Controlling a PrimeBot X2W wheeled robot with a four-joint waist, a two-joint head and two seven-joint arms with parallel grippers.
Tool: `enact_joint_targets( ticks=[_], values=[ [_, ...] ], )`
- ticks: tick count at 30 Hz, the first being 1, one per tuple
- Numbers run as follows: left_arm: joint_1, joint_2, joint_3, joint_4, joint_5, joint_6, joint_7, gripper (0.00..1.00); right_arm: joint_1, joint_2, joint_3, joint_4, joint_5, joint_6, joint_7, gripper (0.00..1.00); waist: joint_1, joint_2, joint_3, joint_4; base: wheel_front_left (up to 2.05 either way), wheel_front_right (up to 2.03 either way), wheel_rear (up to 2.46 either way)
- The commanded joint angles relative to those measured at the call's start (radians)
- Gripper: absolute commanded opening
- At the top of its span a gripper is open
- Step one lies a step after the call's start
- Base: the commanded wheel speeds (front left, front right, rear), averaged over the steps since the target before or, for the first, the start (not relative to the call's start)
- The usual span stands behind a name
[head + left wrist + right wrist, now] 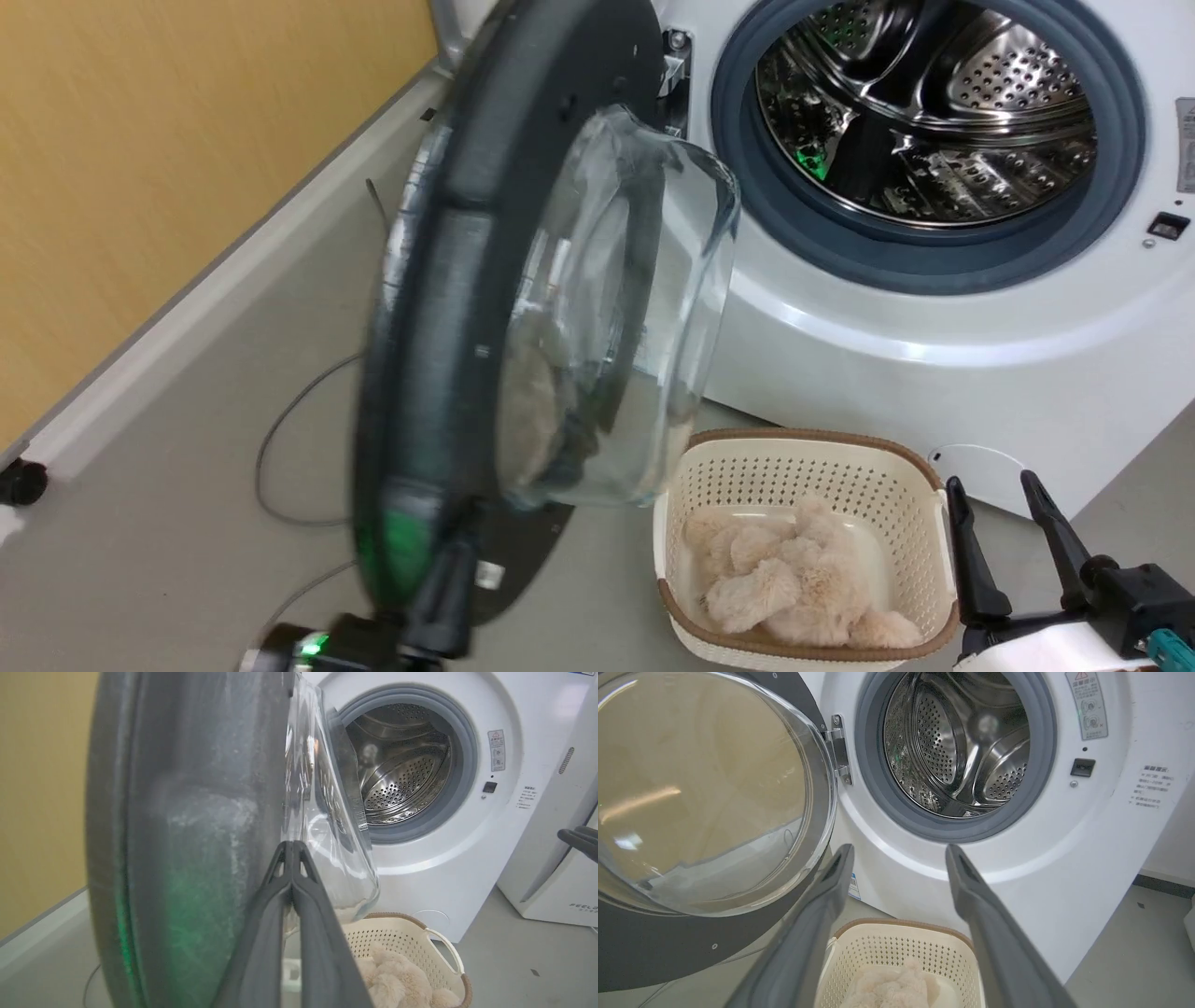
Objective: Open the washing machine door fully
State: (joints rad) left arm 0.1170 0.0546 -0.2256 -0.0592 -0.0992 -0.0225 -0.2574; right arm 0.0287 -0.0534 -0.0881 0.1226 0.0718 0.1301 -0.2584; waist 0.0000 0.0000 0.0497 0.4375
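door point(439, 280): glossy black disc, bulging clear glass, edge-on, upright
left fingers point(264, 933): pinched closed
right fingers point(817, 914): spread, empty

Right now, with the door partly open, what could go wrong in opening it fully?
The left gripper is shut and lies against the washing machine door without clamping it, so it may slip off.
The door's glass bowl seems close to the basket and might clip it.
The grey cable on the floor could tangle if the robot rolls left.
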Motion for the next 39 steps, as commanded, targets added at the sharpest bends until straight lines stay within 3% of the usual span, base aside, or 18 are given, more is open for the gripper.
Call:
enact_joint_targets(
  ticks=[1, 25, 33, 39],
  values=[
    [-0.018, 0.013, 0.031, 0.005, -0.006, 0.007, -0.004, 0.0, -0.008, 0.003, 0.002, 0.002, -0.009, 0.001, -0.003, 1.0, 0.0, 0.0, 0.005, 0.003, 0.0, 0.0, 0.0],
    [-0.296, 0.089, 0.458, 0.257, -0.091, 0.017, -0.004, 0.0, -0.082, 0.003, 0.002, -0.004, -0.083, 0.001, -0.003, 1.0, 0.0, 0.0, 0.148, -0.059, 0.0, 0.0, 0.0],
    [-0.416, 0.15, 0.563, 0.391, -0.094, 0.016, -0.004, 0.0, -0.112, 0.003, -0.002, -0.004, -0.101, 0.001, -0.003, 1.0, 0.0, 0.0, 0.192, -0.087, 0.0, 0.0, 0.0],
    [-0.518, 0.23, 0.624, 0.527, -0.104, -0.007, -0.004, 0.0, -0.134, 0.003, -0.008, -0.003, -0.113, 0.001, -0.003, 1.0, 0.0, 0.0, 0.218, -0.106, 0.0, 0.0, 0.0]
  ],
)
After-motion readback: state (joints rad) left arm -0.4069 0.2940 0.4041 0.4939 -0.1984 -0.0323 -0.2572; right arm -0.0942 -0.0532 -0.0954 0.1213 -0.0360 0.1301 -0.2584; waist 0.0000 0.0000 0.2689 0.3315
